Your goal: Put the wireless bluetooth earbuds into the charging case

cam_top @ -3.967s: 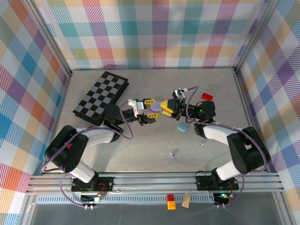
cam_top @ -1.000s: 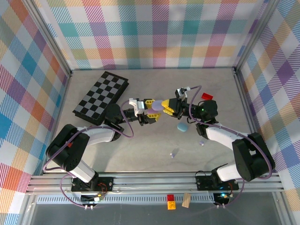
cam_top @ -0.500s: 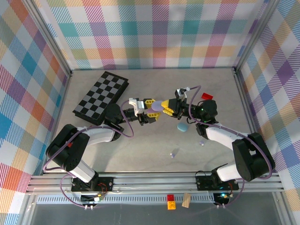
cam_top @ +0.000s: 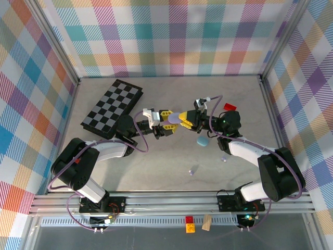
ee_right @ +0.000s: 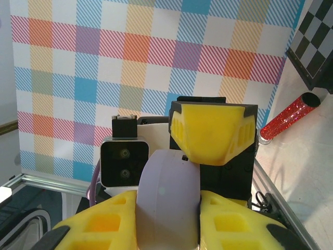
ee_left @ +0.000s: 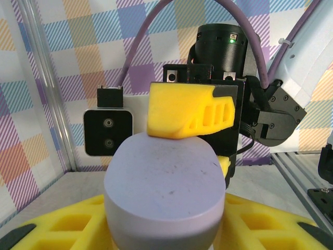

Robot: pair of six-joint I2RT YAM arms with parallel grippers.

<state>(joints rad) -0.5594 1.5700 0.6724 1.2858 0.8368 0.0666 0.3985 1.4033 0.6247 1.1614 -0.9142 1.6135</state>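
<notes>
Lavender case (cam_top: 171,119) is held up off the table (cam_top: 156,166), mid-workspace, and clamped from both sides. Left gripper (cam_top: 167,121) is closed on it from the left, right gripper (cam_top: 182,119) closed on it from the right. Case looks shut, so contents can't be seen.

Two small lavender buds lie loose on the table, outside any case. One earbud (cam_top: 193,170) is nr centre front; the second earbud (cam_top: 223,158) is just beside the right forearm. Blue case (cam_top: 202,141) sits on the table below the right gripper, betw. it and the buds. Can't tell if it's open or what's in it.

Left wrist cam gives the case (ee_left: 164,192) broad-face, low centre betw. the left gripper's own yellow fingers (ee_left: 67,226). A yellow finger (ee_left: 190,112) of the right gripper presses its top edge.

Right wrist cam gives it edge-on (ee_right: 169,200) betw. that gripper's fingers (ee_right: 99,226), w/ the left one's finger (ee_right: 213,130) on top. It adds a red glitter tube (ee_right: 286,117) lying nr the chessboard (ee_right: 315,47) corner.

Top cam has the chessboard (cam_top: 112,108) rear left and a red piece (cam_top: 229,107) behind the right arm.
</notes>
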